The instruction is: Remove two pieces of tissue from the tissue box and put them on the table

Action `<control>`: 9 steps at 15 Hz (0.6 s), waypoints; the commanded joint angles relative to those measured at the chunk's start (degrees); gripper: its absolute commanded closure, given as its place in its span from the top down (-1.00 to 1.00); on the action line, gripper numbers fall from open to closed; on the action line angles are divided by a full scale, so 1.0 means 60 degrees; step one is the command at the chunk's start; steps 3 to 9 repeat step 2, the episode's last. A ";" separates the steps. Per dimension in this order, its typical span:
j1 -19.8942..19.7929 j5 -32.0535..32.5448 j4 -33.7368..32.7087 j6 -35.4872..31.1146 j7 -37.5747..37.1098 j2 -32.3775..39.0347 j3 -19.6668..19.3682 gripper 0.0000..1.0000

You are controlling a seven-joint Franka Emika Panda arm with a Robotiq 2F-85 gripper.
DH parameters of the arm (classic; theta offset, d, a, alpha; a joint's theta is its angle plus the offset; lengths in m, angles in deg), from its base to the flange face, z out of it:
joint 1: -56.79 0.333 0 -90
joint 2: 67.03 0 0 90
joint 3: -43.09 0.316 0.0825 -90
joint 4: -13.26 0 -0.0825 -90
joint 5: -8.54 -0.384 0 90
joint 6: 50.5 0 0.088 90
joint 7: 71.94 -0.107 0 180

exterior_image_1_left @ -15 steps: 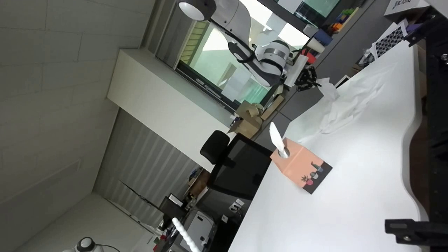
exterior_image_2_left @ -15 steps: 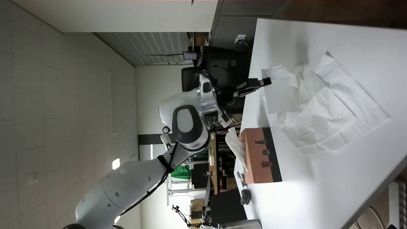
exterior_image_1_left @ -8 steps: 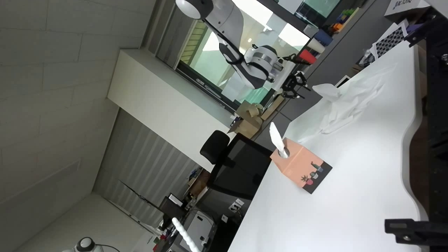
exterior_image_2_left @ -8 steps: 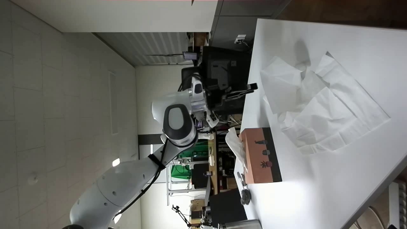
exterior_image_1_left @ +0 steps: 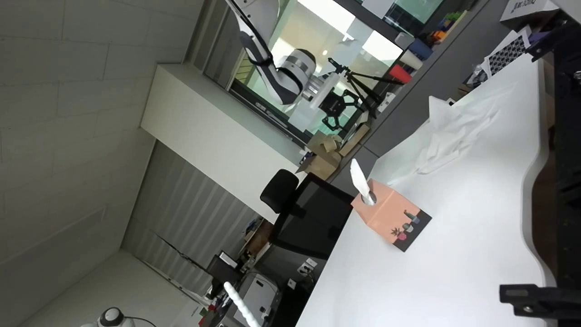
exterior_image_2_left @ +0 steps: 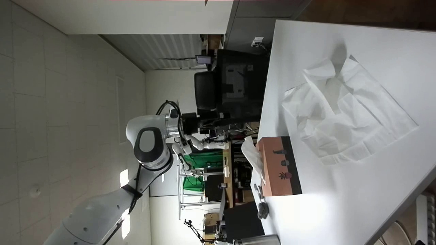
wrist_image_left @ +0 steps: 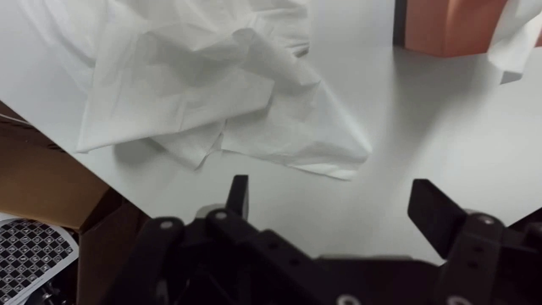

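- White, creased, heaped: the loose tissues (exterior_image_2_left: pixel 354 122) lie overlapping on the table (exterior_image_2_left: pixel 344 211), close to the edge that cuts across the lower left of the wrist view.
- Gripper (wrist_image_left: pixel 330 182) hangs clear of paper and box, jaws spread wide, and nothing between them but a view down to bare table.
- Pink tissue box (exterior_image_2_left: pixel 276 166) stands upright, in from the edges, with another tissue (exterior_image_1_left: pixel 359 179) poking out of its top, ready to be pulled.
- Is that the job done? Looks like at least two sheets down, so my call is yes, or very nearly; the overlap makes an exact count impossible.
- Watch that flap (exterior_image_1_left: pixel 438 113)! It stands up off the heap, and a draught or a low, careless pass of the gripper could catch it and drag thin paper over the nearby edge.
- Another trap: misread the heap and one pull too many follows; tug hard there and the box, likely light, could slide or tip.
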 commanded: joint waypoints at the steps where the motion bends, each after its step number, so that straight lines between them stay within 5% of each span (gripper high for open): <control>1: 0.0022 -0.0028 0.0057 0.0138 0.0053 -0.0129 0.0066 1.00; 9: 0.0042 -0.0033 0.0129 0.0151 0.0081 -0.0194 0.0090 1.00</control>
